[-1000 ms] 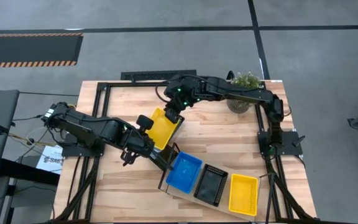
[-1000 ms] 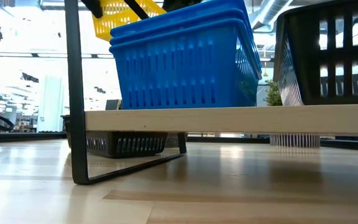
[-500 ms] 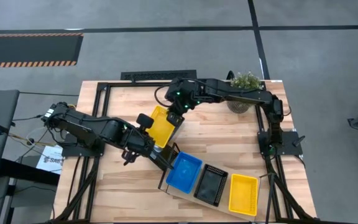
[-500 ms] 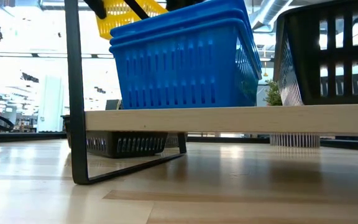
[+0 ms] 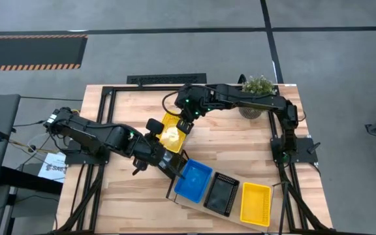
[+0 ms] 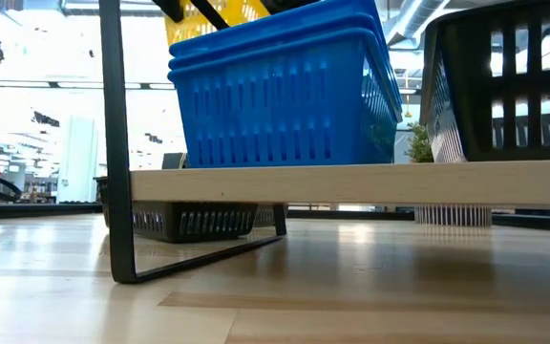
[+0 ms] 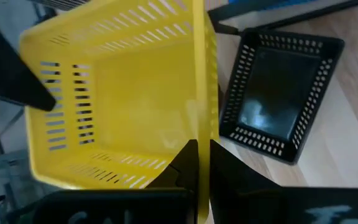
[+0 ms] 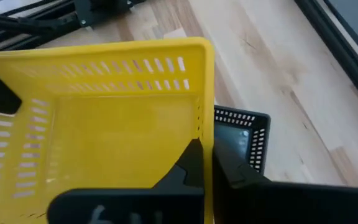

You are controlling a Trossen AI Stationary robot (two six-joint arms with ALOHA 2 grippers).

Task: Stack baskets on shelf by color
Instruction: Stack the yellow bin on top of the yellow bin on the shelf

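A yellow slotted plastic basket [image 5: 170, 135] hangs in the air above the middle of the wooden tabletop [image 5: 234, 147], pinched from both ends. The left gripper [image 5: 155, 126] is closed on the wall of its left end, and the right gripper [image 5: 186, 122] is clamped over the rim of its far right end. In each wrist view the dark fingers [image 7: 219, 171] press against a thin yellow wall [image 8: 205, 130], so both claws are nearly fully closed with only that wall between them. This looks like a handover: two grips keep the light basket level while it passes from one arm to the other.

The light-wood shelf board [image 5: 194, 207] lies at the near edge, angled. On it sit the blue stack [image 5: 193, 180] at the left, a black basket [image 5: 220, 194] in the middle and a yellow one [image 5: 255, 203] at the right. That right spot is probably where the held basket belongs, and the right arm reaches it more easily.

Another black slotted basket [image 7: 279, 106] rests on the table beneath the held one, not yet shelved. A potted green plant [image 5: 256, 89] stands at the far right, clear of the work.
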